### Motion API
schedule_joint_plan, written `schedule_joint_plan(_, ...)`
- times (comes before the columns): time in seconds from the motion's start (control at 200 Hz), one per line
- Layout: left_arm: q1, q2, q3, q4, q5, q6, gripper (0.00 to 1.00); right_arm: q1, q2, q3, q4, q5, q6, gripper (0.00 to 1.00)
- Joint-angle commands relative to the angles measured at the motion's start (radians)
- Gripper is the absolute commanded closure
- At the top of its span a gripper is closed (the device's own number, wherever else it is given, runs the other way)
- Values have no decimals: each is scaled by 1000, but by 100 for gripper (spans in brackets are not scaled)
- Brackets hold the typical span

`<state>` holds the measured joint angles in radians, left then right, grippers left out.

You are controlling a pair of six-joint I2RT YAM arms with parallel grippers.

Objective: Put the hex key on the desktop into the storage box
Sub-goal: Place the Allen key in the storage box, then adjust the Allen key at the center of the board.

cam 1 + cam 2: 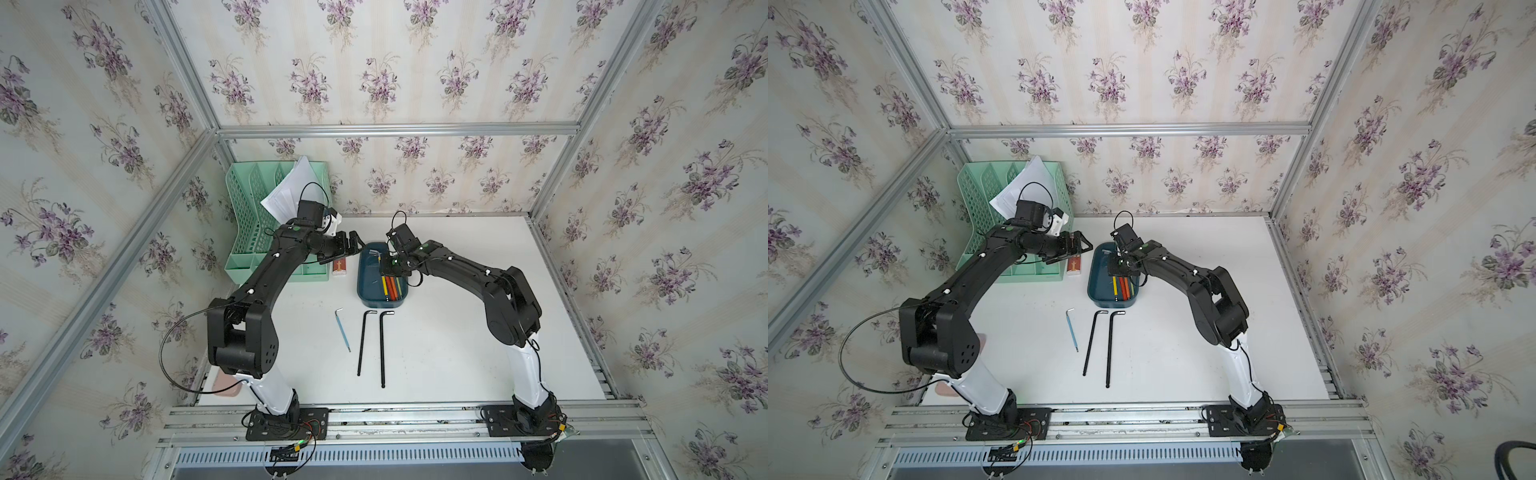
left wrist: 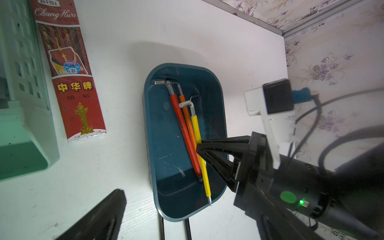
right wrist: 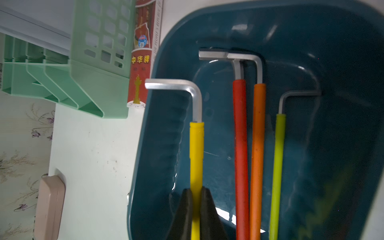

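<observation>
Yellow hex key [image 3: 196, 145] clamped in right gripper [image 3: 196, 207]
Yellow sleeve, bare silver L-bend poking out ahead of the gripper, above the teal storage box [image 3: 342, 62]; left gripper [image 1: 1077, 249] spread wide nearby.

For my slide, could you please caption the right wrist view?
Right gripper shut on yellow hex key at teal storage box holding three others.

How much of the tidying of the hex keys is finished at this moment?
Done: the red hex key, the orange hex key and the lime hex key lie in the storage box. In hand: the right gripper is shut on the yellow hex key, over the box. To do: the blue hex key and two black hex keys lie on the desktop.
</observation>
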<state>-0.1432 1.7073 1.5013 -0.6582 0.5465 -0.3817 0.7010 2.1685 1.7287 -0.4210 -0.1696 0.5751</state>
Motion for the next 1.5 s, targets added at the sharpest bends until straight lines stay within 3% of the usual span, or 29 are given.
schedule_joint_plan(0.0,4,-17,-1,4,-28,1,1,-1,27,16,13,-7,18,100)
schedule_joint_plan(0.619,15,-27,-13,15,-11,-13,1,0,98,85,13,10,14,100)
schedule_joint_plan(0.864,14,-22,-7,15,9,-12,1,-3,142,177,-56,-13,-7,75)
schedule_joint_plan(1.009,14,-32,-18,33,11,-9,1,-3,107,177,-75,-22,-20,68)
schedule_joint_plan(1.233,14,-53,-37,58,7,2,1,-3,-55,58,-55,31,-41,59)
schedule_joint_plan(1.498,4,-91,-87,123,-26,27,1,0,-398,-367,84,86,-38,60)
